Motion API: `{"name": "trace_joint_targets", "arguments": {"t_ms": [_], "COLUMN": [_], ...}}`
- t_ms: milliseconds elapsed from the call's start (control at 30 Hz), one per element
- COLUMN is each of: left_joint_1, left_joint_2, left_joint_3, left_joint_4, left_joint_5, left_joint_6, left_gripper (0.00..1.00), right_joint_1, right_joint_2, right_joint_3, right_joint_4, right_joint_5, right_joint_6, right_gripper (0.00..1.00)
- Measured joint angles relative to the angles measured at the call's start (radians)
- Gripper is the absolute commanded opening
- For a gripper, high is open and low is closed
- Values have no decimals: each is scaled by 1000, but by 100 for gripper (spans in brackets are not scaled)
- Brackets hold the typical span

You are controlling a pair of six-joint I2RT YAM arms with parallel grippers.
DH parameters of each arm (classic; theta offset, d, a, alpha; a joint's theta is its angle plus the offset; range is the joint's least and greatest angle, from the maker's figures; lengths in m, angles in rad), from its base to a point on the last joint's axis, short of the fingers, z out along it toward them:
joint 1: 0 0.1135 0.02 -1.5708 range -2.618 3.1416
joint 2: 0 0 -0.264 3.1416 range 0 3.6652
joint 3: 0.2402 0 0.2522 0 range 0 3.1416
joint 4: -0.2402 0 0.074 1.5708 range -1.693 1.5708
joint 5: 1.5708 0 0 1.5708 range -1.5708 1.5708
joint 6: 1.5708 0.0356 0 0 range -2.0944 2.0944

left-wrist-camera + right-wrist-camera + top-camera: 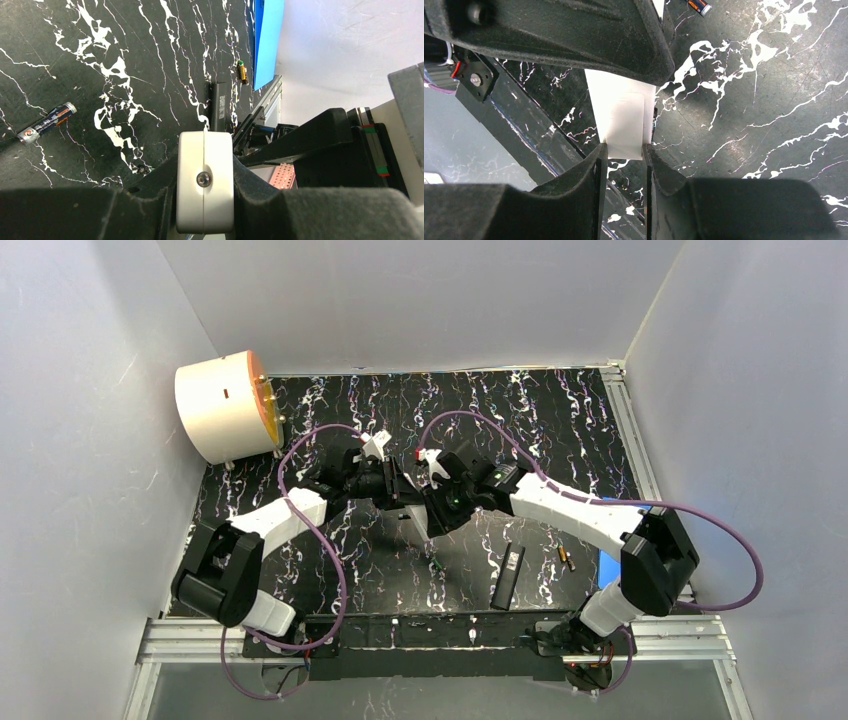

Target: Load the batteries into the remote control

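Both grippers hold a white remote control [416, 524] above the middle of the table. In the left wrist view its white end with a screw [205, 150] is clamped between the dark fingers of my left gripper [205, 172]. In the right wrist view my right gripper [624, 151] is shut on the other end of the remote control [621, 115]. The left gripper [398, 490] and right gripper [430, 510] meet nose to nose. Three batteries lie loose on the table: a black and orange one [46, 122], also seen as a battery [699, 6] at the frame's top, and a green-tipped gold battery [242, 71].
A long flat black bar [508, 575] lies right of centre, with the gold battery [565, 558] and a blue sheet [607, 565] beyond it. A cream cylinder [225, 405] stands at the back left. White walls enclose the marbled black table [560, 430].
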Motion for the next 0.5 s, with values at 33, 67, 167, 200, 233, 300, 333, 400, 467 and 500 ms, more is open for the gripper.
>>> {"name": "trace_joint_targets", "arguments": {"t_ms": [33, 67, 167, 200, 233, 300, 333, 400, 467, 500], "left_joint_1": [0, -1, -2, -2, -2, -2, -2, -2, -2, -2], "left_joint_2": [3, 5, 5, 5, 5, 5, 5, 6, 6, 8], "left_joint_3": [0, 0, 1, 2, 2, 5, 7, 15, 23, 30], "left_joint_4": [0, 0, -1, -1, 0, -2, -5, -10, -16, -20], "left_joint_5": [-2, -3, -8, -8, -9, -11, -12, -14, -14, -14], "left_joint_6": [0, 0, -2, -4, -6, -10, -11, -11, -16, -18], "left_gripper": [0, 0, 0, 0, 0, 0, 0, 0, 0, 0], "right_joint_1": [0, 0, 1, 1, 1, 1, 1, 1, 0, 0], "right_joint_2": [5, 10, 17, 17, 17, 17, 17, 17, 17, 17], "right_joint_3": [4, 7, 14, 17, 18, 19, 20, 22, 27, 31], "right_joint_4": [-4, -8, -15, -17, -17, -18, -18, -18, -19, -21], "right_joint_5": [4, 8, 13, 14, 15, 16, 17, 22, 26, 26], "right_joint_6": [0, 1, 2, 2, 2, 3, 4, 6, 5, 5], "right_gripper": [33, 33, 35, 35, 38, 41, 43, 44, 46, 47]}}
